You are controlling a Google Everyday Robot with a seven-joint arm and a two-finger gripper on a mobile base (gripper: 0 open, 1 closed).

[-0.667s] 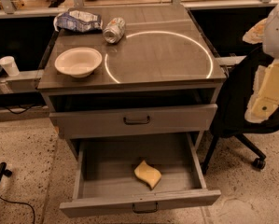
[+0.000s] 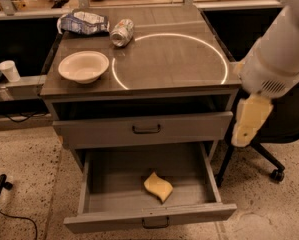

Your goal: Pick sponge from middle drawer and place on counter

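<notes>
The middle drawer [image 2: 199,214] is standing pulled out at the bottom of the cabinet, its small dark bar handle [image 2: 155,223] facing the camera. The sponge [image 2: 158,186] is lying on the drawer floor, a little right of centre and toward the front. It is pale yellow and wavy, and is touching none of the drawer walls. Above it, the other grey drawer front [image 2: 104,131] is sitting closed, with a dark open gap showing between it and the top.

The gripper [image 2: 248,121] is hanging to the right of the cabinet, pointing down beside the right end of that closed drawer front. It is outside the open drawer, well apart from the sponge and holding nothing, though whether it is parted or together cannot be told. The white arm [image 2: 281,59] is reaching in from the upper right, and a dark chair base [image 2: 263,158] is standing on the speckled floor behind it.

The counter [image 2: 169,64] is bearing the thin white ring [image 2: 184,34] on its right part and a white bowl [image 2: 83,66] just left of the ring. Farther back a crushed can [image 2: 122,32] is lying on its side at the ring's edge, with a crumpled bag [image 2: 83,21] beside it near the back left corner — and a paper cup [image 2: 9,70] is standing off the cabinet at the far left
</notes>
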